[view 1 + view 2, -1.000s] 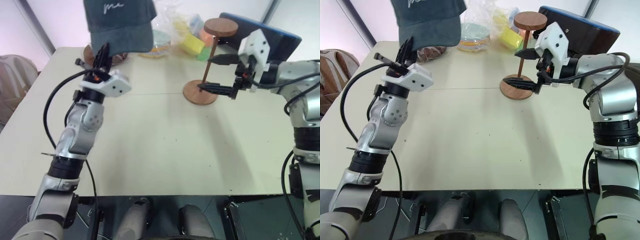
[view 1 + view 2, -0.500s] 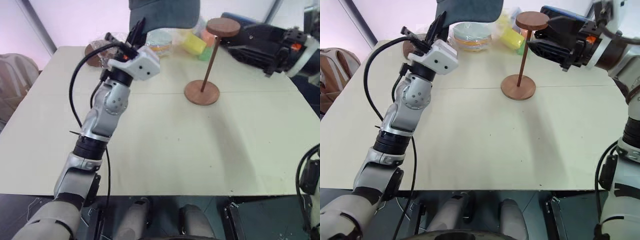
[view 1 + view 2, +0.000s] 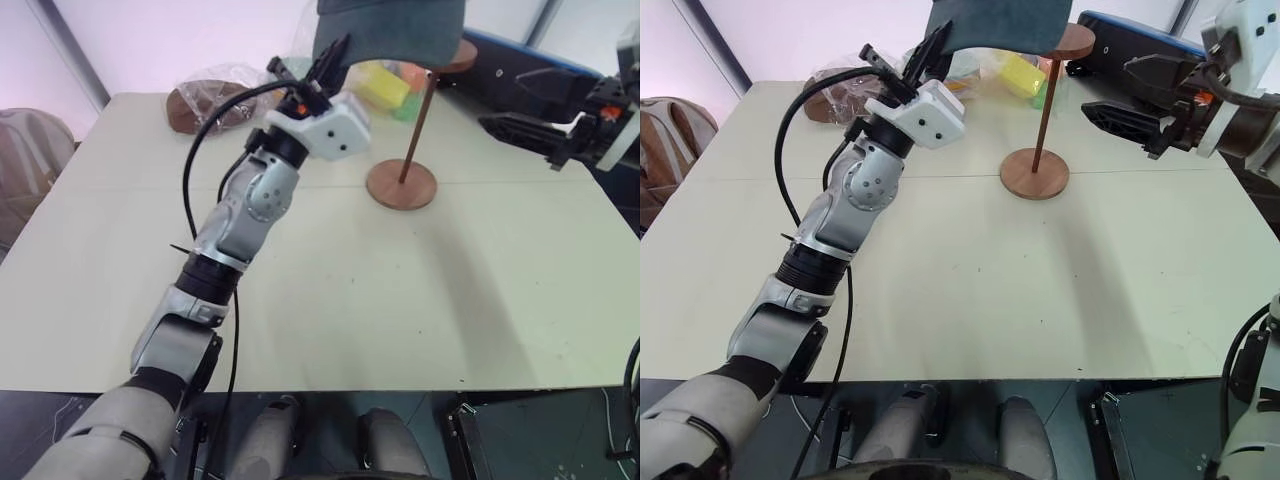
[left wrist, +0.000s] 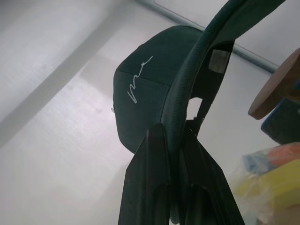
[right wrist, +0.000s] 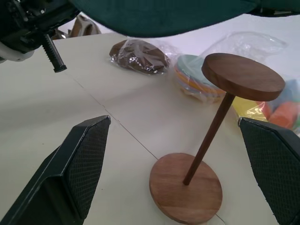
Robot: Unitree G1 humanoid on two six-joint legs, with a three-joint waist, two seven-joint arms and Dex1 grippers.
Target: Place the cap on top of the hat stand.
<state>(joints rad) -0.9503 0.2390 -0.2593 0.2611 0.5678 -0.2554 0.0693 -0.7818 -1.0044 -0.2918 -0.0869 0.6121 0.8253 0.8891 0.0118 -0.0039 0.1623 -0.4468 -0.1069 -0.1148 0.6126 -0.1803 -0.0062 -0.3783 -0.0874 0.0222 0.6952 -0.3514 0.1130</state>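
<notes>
The dark denim cap (image 3: 390, 25) hangs high over the back of the table, its lower edge just overlapping the hat stand's top disc (image 3: 1076, 40). My left gripper (image 4: 171, 140) is shut on the cap's rim, pointing up and to the right. The white script shows on the cap's front (image 4: 138, 86). The wooden hat stand (image 3: 401, 185) stands upright on its round base, with its thin rod (image 5: 208, 140) free. My right gripper (image 3: 1120, 95) is open to the right of the stand, apart from it, with nothing between its fingers (image 5: 86, 159).
A brown plastic-wrapped round item (image 3: 205, 105) lies at the back left of the cream table (image 3: 330, 300). A clear bag of colourful pieces (image 3: 385, 85) sits behind the stand. A dark blue case (image 3: 1140, 45) lies at the back right.
My left arm carried the cap to the right and a little up, until it reached the stand's top disc. My right gripper drew back from the stand's rod to the right.
</notes>
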